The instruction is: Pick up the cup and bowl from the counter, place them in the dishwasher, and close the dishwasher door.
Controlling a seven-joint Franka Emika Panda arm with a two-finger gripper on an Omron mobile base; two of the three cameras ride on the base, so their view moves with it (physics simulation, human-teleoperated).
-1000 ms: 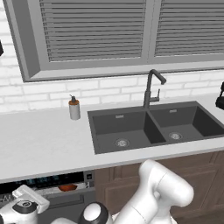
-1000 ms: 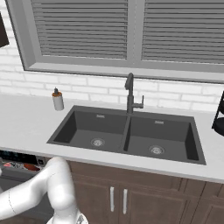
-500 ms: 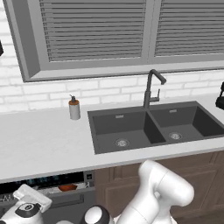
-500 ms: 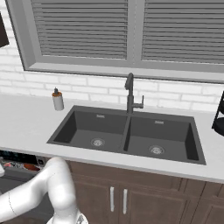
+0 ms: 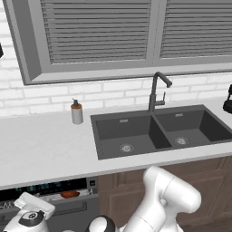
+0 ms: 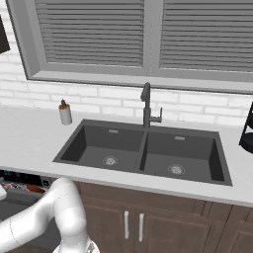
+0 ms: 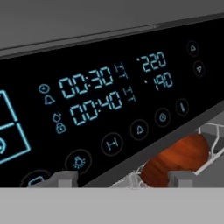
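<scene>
hand view: the bowl [image 7: 177, 158], a glossy reddish-brown round shape with a wood-like streaked surface, sits inside the dishwasher [image 7: 109, 105] on thin grey wire racks [image 7: 210, 140], just below the flat black control strip with its cyan lit digits and round symbols. the two fingers [image 7: 187, 178] show as small grey blocky tips set wide apart with nothing between them, close in front of the strip. in the left base view the bowl [image 5: 70, 195] is a small reddish patch in the dark gap under the counter's front edge, toward its left end, above the dark flat dishwasher door [image 5: 68, 213]. the counter [image 5: 41, 149] is smooth and light grey-white, with a dark matte double sink [image 5: 154, 131] sunk in it and a slim dark tap [image 5: 156, 90] behind. a grey cylinder soap dispenser [image 5: 77, 112] with a brown top stands near the back edge, left of the sink.
</scene>
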